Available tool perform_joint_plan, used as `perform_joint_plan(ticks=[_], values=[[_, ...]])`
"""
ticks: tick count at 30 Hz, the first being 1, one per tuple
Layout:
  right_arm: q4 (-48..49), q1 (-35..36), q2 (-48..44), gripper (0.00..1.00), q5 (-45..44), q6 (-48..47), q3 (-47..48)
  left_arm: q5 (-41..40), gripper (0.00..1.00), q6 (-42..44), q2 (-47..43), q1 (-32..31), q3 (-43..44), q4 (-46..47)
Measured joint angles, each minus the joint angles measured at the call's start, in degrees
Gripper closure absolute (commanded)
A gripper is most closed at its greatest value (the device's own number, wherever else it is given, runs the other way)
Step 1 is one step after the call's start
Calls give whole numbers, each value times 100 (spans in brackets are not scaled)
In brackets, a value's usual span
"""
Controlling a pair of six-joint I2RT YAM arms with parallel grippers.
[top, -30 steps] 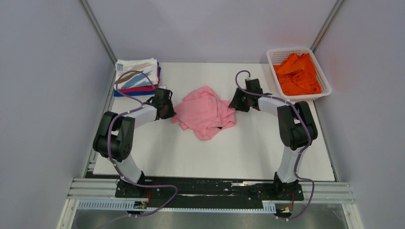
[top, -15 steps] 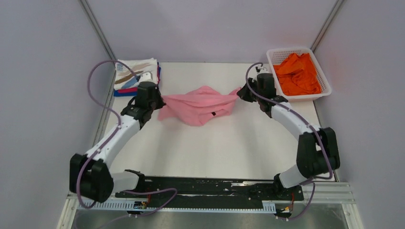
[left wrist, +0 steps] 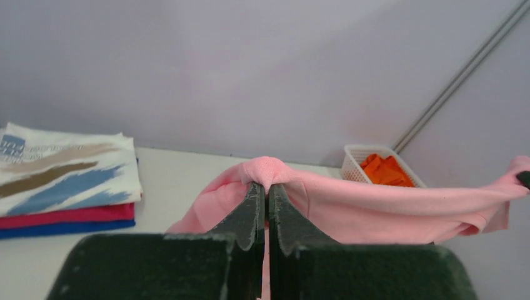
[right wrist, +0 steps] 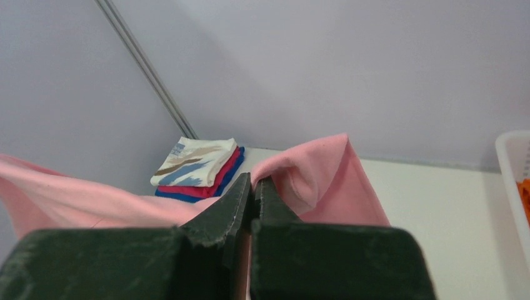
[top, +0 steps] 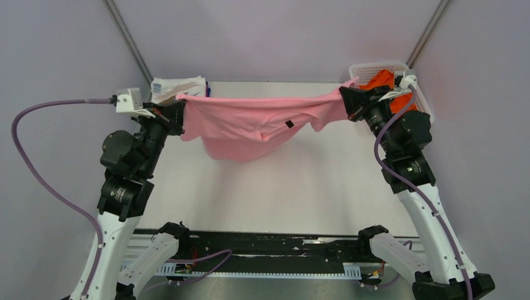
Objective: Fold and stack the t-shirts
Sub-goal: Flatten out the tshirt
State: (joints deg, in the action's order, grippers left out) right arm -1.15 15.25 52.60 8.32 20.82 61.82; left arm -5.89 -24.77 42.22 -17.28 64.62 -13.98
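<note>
Aloft: pink tee strung between both arms

Nearest lies the flat white table (top: 300,194). Above it the plain light pink cloth t-shirt (top: 250,122) hangs stretched, its middle sagging. The left gripper (left wrist: 267,187) is clamped on one edge and the right gripper (right wrist: 253,181) is pinched tight on the other. At the far left is a folded stack: the white streak-print tee (left wrist: 62,169) on the magenta tee (left wrist: 62,214) on the blue tee (left wrist: 50,230). At the far right, the white plastic lattice basket (top: 375,65) holds the crumpled bright orange tee (top: 378,80).

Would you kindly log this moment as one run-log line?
left gripper: shut on pink t-shirt | right gripper: shut on pink t-shirt | pink t-shirt: stretched above table | folded stack: far-left corner | orange t-shirt: in basket
</note>
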Motion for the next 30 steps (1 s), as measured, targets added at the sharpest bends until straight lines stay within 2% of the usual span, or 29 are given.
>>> perform_joint_plan(ticks=[5, 10, 13, 17, 23, 27, 30], values=[[-164, 0, -61, 100, 35, -273, 654, 256, 100, 162, -87, 0, 632, -9], [-254, 0, 356, 100, -144, -595, 1305, 162, 100, 315, 258, 0, 1137, 31], [-254, -7, 953, 100, -345, -811, 1816, -142, 100, 496, 1034, -7, 1659, 42], [-262, -136, 2046, 100, -479, -1054, 2559, -557, 100, 844, 2505, 28, 2608, -46], [-597, -560, 3460, 100, -391, -1113, 3722, -516, 100, 1110, 4428, 358, 4131, -688], [-756, -649, 3582, 100, -214, -1158, 4131, -413, 100, 1191, 4699, 616, 4656, -988], [-796, -643, 3388, 100, -111, -1204, 4135, -348, 100, 1207, 4417, 660, 4542, -957]])
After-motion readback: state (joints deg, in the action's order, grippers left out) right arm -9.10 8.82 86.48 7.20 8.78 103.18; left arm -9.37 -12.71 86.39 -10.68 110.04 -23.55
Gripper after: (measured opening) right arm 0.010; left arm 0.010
